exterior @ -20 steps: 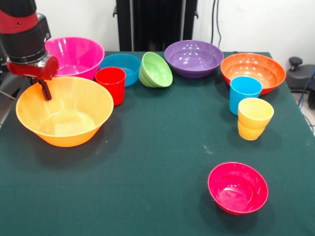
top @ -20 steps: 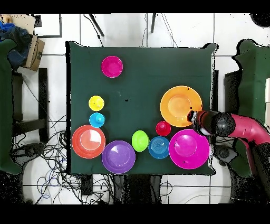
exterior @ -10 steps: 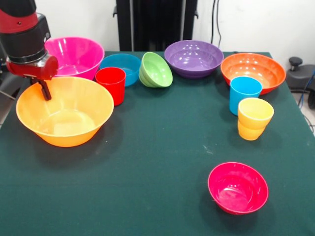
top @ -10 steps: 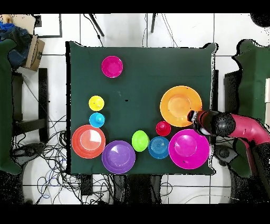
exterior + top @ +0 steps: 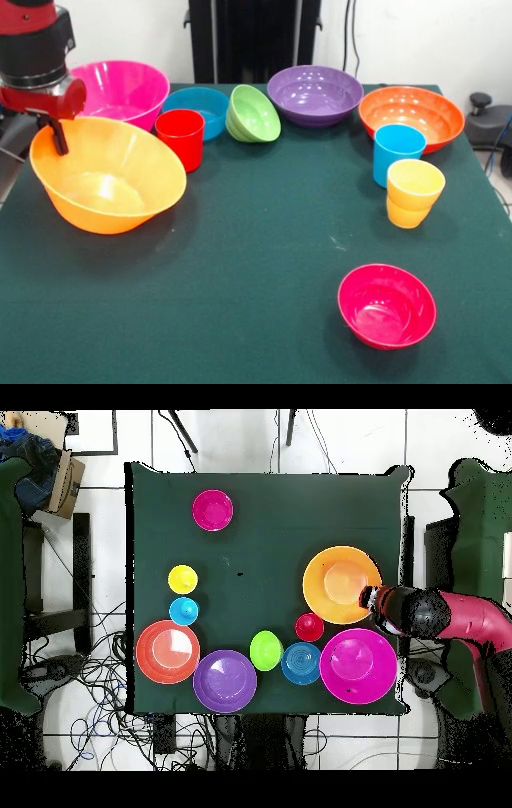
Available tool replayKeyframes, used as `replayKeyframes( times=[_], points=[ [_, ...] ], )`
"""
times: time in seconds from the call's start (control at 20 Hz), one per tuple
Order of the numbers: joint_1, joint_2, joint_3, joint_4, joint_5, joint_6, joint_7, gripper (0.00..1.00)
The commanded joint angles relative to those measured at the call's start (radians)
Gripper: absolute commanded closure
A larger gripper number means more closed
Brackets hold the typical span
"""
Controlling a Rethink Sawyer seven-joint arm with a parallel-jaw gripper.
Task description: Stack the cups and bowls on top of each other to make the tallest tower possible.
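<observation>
Front view: end effector (image 5: 56, 138) clamped on the large glossy yellow-orange plastic bowl's (image 5: 104, 180) rim.
The bowl tilts, one side raised off the green desk (image 5: 256, 240), beside the red plastic tumbler (image 5: 181, 138).

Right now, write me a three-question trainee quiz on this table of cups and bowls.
1. True or false: the yellow-orange bowl sits flat on the table.
2. Which bowl lies tipped on its side? A) green bowl B) purple bowl C) crimson-pink bowl
3. Name the cup standing closest to the yellow cup.

Key:
1. False; it is tilted, its rim raised at the gripper, which grips it.
2. A
3. The sky-blue cup.
</observation>
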Motion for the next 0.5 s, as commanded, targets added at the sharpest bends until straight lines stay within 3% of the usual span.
replayKeyframes(
  times=[0.05,0.5],
  points=[
    [0.091,-0.070,-0.030,0.035,-0.047,0.116,-0.226,1.00],
    [0.128,-0.099,-0.062,0.035,-0.053,0.122,-0.208,1.00]
  ],
)
